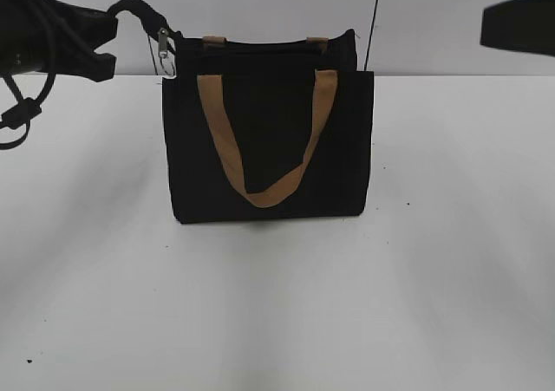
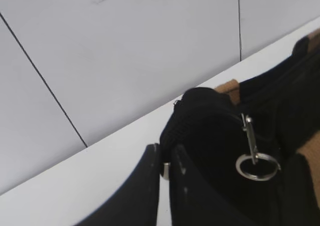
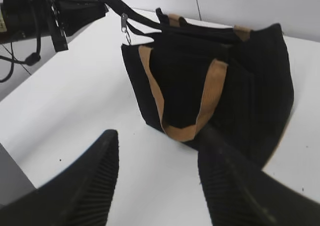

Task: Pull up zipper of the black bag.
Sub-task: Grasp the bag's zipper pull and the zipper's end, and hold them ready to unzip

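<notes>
The black bag (image 1: 347,148) stands upright on the white table, with a tan handle hanging down its front. The zipper (image 1: 260,48) runs along its top edge. Its silver pull tab (image 1: 165,48) with a ring hangs at the top left corner. My left gripper (image 1: 113,37) is shut on a black fabric tab at that corner and holds it stretched to the left. In the left wrist view the jaws (image 2: 165,158) pinch this tab, and the pull tab (image 2: 252,148) dangles just right of them. My right gripper (image 3: 159,151) is open and empty, above the table in front of the bag (image 3: 250,85).
The white table (image 1: 277,304) spreads in front of and beside the bag. A white wall with dark seams (image 1: 373,18) stands close behind it. Black cables (image 1: 22,105) hang from the left arm at the far left.
</notes>
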Tool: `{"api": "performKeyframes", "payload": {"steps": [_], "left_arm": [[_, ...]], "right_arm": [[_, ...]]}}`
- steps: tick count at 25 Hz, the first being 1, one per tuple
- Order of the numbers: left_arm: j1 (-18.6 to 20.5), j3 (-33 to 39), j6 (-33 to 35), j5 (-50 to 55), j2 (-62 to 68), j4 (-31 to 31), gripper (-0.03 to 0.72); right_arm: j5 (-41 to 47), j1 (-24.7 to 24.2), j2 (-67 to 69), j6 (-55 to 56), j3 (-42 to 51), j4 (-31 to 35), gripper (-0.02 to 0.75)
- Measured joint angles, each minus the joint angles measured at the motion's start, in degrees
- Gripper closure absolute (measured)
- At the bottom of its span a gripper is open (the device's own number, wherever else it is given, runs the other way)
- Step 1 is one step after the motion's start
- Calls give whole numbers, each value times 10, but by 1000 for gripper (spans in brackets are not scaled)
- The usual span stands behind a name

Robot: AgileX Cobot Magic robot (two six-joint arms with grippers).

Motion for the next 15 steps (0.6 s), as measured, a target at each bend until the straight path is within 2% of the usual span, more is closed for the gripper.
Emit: {"api": "performKeyframes", "payload": {"steps": [4,12,15], "left_arm": [[0,0,0,-19,0,-45,662],[0,0,0,-71,0,-90,662],[0,0,0,-79,0,-99,662]], "right_arm": [[-12,18,79,-70,-46,62,345],[-138,214,224,-133,-139,77,345],[-184,266,282,-152,-175,77,345]]}}
